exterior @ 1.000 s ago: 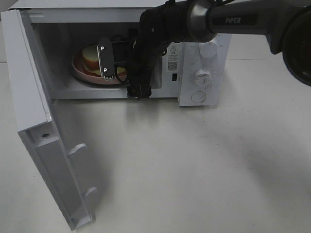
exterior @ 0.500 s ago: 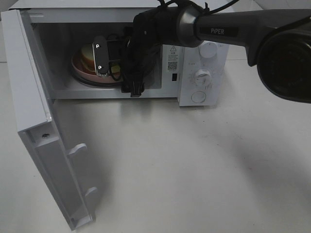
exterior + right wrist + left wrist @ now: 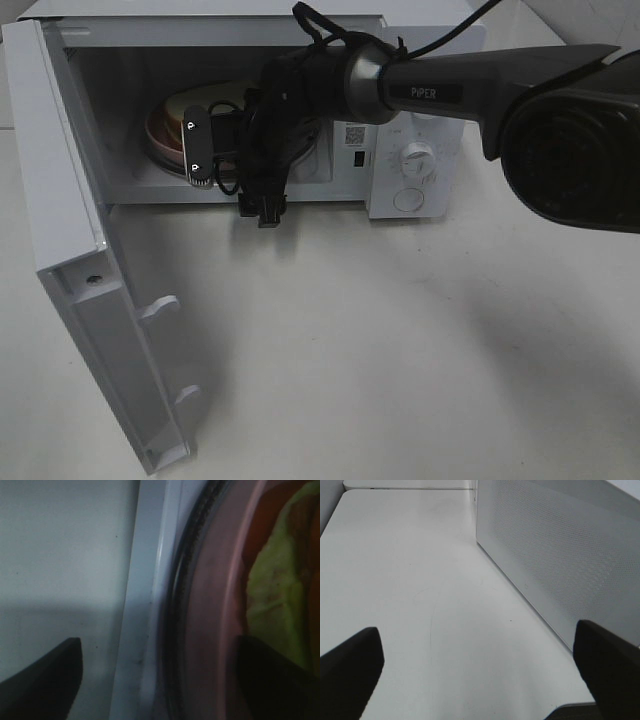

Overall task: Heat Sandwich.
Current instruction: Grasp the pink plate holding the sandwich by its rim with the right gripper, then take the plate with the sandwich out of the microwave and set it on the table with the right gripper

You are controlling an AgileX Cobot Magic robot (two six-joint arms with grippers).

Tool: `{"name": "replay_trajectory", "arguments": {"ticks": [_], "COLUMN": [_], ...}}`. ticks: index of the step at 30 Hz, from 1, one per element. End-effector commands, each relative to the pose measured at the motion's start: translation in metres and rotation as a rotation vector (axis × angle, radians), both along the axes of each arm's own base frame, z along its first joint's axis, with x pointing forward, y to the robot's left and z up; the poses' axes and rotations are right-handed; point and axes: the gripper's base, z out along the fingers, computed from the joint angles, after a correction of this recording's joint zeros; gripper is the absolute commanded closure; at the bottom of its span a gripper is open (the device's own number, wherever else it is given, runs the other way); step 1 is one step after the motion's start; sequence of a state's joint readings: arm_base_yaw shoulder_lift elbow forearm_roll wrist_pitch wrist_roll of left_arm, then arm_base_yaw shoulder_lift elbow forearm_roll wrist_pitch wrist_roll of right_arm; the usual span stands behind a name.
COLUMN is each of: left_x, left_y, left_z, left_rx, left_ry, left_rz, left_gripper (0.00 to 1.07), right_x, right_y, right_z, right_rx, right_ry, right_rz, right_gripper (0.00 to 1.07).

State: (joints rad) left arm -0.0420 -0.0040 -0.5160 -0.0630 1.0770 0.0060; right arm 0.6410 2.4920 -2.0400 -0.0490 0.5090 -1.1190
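Note:
The sandwich [image 3: 176, 106] lies on a round pink plate [image 3: 158, 134] inside the open microwave [image 3: 415, 160]. My right gripper [image 3: 196, 147] reaches into the cavity at the plate's front edge and stands open. In the right wrist view the right gripper [image 3: 160, 680] has its dark fingers wide apart. The pink plate rim [image 3: 215, 610] and the microwave's white sill [image 3: 145, 605] show between them, and the sandwich's yellow filling [image 3: 277, 580] lies just beyond. My left gripper [image 3: 480, 672] is open over bare table, beside the microwave's perforated outer wall [image 3: 560, 555].
The microwave door [image 3: 70, 250] hangs open to the left, reaching toward the table's front. The dark rim of the glass turntable [image 3: 187, 575] runs under the plate. The control panel with two dials [image 3: 418, 155] is on the right. The white table [image 3: 400, 330] spreads in front.
My right gripper has shifted left and toward the front of the cavity, along the plate's edge, and its fingers have come a little closer together. The sandwich and plate have shifted and tilted.

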Motion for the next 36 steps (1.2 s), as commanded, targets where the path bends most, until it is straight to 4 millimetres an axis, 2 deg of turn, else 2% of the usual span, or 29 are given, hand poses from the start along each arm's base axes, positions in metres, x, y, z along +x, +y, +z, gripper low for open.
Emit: {"name": "replay_trajectory", "arguments": {"ticks": [1,4,5,6,8,9,20,28,36], "left_x": [-0.001,-0.001,-0.001,-0.001,-0.001,-0.001,-0.001,-0.001,-0.001], "left_y": [0.000,0.000,0.000,0.000,0.000,0.000,0.000,0.000,0.000], "left_z": [0.000,0.000,0.000,0.000,0.000,0.000,0.000,0.000,0.000], "left_rx": [-0.005,-0.005,-0.005,-0.005,-0.005,-0.005,-0.005,-0.005,-0.005], "left_ry": [-0.015,-0.015,-0.015,-0.015,-0.015,-0.015,-0.015,-0.015,-0.015], "left_rz": [0.005,0.005,0.005,0.005,0.005,0.005,0.005,0.005,0.005], "left_gripper": [0.09,0.09,0.09,0.09,0.09,0.09,0.09,0.09,0.09], "right_x": [-0.001,-0.001,-0.001,-0.001,0.000,0.000,-0.003,-0.006,-0.007], "right_y": [0.002,0.001,0.001,0.001,-0.001,-0.002,-0.006,-0.007,-0.007], "right_z": [0.004,0.009,0.013,0.013,0.016,0.019,0.020,0.036,0.044], "right_rx": [0.011,0.017,0.028,0.028,0.037,0.032,-0.013,-0.028,-0.024], "right_ry": [0.004,-0.002,-0.001,-0.001,0.003,-0.001,0.028,0.014,-0.002], "right_rz": [-0.005,-0.014,-0.032,-0.032,-0.053,-0.064,-0.062,-0.014,-0.003], "right_gripper": [0.39,0.58,0.73,0.73,0.91,1.07,1.07,1.07,1.07]}}
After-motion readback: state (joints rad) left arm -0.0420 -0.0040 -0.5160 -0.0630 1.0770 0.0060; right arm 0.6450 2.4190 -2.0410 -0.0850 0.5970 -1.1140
